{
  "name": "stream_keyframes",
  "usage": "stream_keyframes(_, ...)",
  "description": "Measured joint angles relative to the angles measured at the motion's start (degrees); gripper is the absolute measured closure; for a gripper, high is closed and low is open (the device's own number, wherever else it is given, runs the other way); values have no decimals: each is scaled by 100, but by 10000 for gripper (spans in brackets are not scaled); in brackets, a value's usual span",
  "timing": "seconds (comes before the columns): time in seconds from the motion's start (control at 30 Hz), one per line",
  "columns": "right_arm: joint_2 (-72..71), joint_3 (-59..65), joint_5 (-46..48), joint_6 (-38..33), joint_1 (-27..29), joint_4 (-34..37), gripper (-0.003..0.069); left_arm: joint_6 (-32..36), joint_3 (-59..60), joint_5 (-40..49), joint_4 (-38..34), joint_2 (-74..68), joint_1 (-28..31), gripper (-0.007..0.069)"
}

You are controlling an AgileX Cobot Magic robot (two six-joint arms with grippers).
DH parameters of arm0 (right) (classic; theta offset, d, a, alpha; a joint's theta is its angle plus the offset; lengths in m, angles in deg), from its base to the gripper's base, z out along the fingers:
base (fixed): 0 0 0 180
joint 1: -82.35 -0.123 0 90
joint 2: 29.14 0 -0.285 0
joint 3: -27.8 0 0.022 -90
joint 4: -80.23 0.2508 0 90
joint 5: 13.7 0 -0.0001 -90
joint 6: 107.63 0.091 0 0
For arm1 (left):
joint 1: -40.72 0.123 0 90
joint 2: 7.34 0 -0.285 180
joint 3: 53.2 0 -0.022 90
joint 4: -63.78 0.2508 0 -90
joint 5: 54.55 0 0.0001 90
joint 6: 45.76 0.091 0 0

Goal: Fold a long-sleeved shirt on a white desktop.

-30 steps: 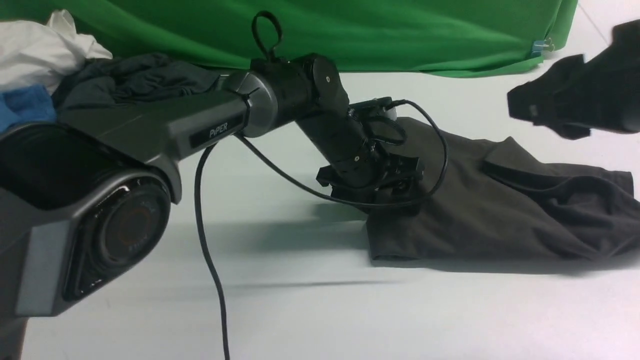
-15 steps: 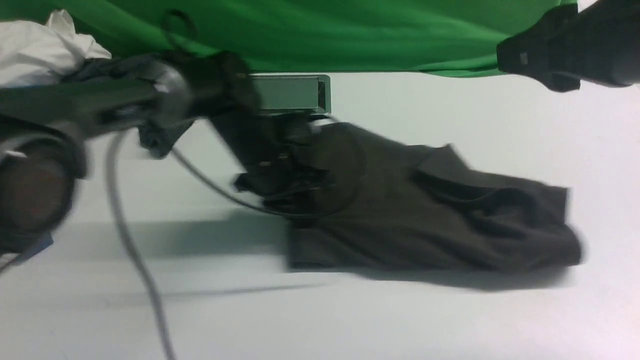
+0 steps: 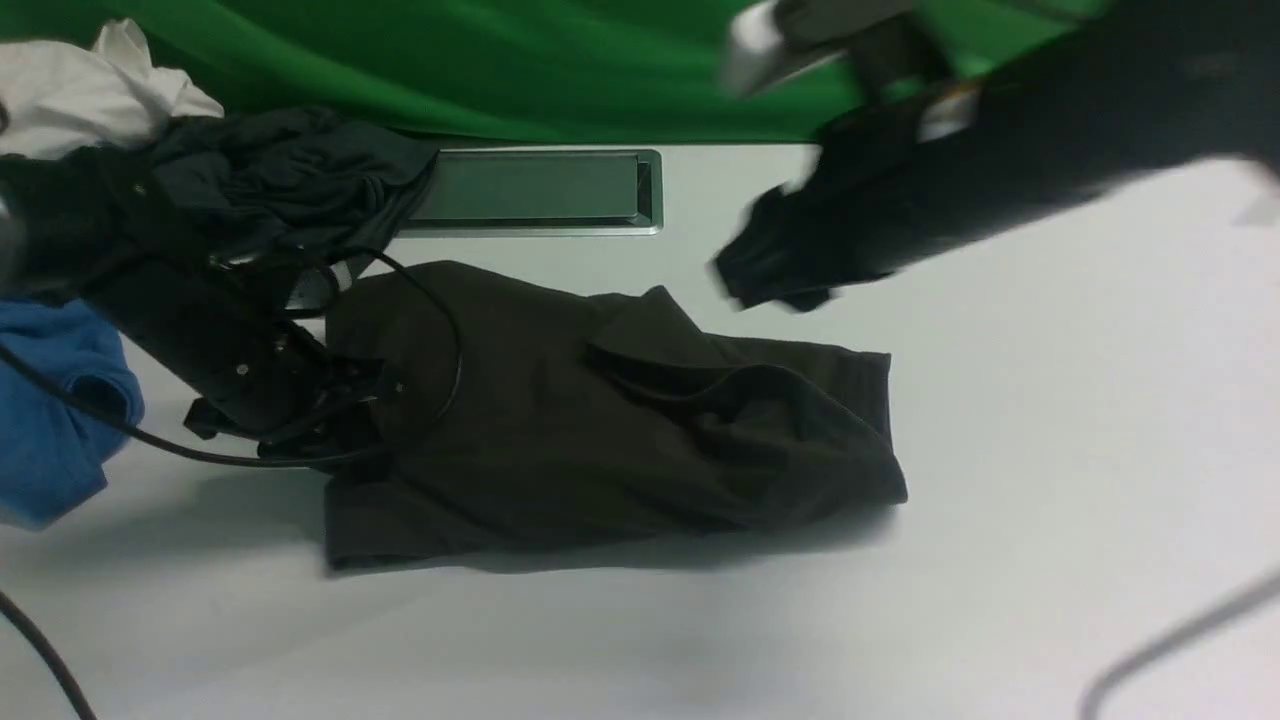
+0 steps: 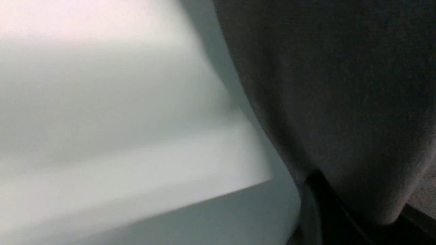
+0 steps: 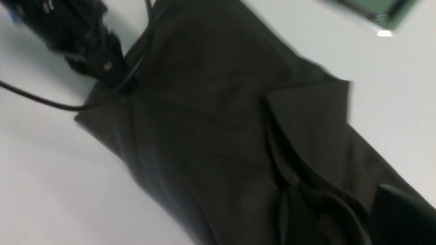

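Note:
The long-sleeved shirt (image 3: 600, 420), very dark olive-black, lies bunched in loose folds on the white desktop (image 3: 1000, 560), just in front of the hatch. My left gripper (image 3: 350, 420) sits low at the shirt's left edge, shut on the cloth. Dark fabric (image 4: 323, 85) fills the right part of the left wrist view right up to the jaws. My right gripper (image 3: 765, 275) hangs blurred in the air above and behind the shirt's right part, touching nothing. The right wrist view looks down on the shirt (image 5: 221, 136) and the left gripper (image 5: 112, 75); blur hides how the right jaws stand.
A grey metal-framed cable hatch (image 3: 530, 190) lies behind the shirt. A dark teal-grey garment (image 3: 290, 170), a blue garment (image 3: 50, 420) and a white cloth (image 3: 80, 90) are heaped at the back left. A green cloth backdrop (image 3: 500, 60) closes the rear. The left arm's cable loops over the shirt.
My left gripper closed on the shirt's edge and dragged the shirt left across the desktop, uncovering the hatch. The right arm swung down and leftward over the shirt.

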Motion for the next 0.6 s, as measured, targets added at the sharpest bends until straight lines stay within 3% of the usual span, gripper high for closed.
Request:
stream_keyframes(0.3,1812,-1561,61,-101,-107,15,375,149,3,-96,-11,0,21,557)
stream_keyframes(0.6,2583,-1739,1,-332,-156,-426,375,224,3,-140,-39,0,21,559)
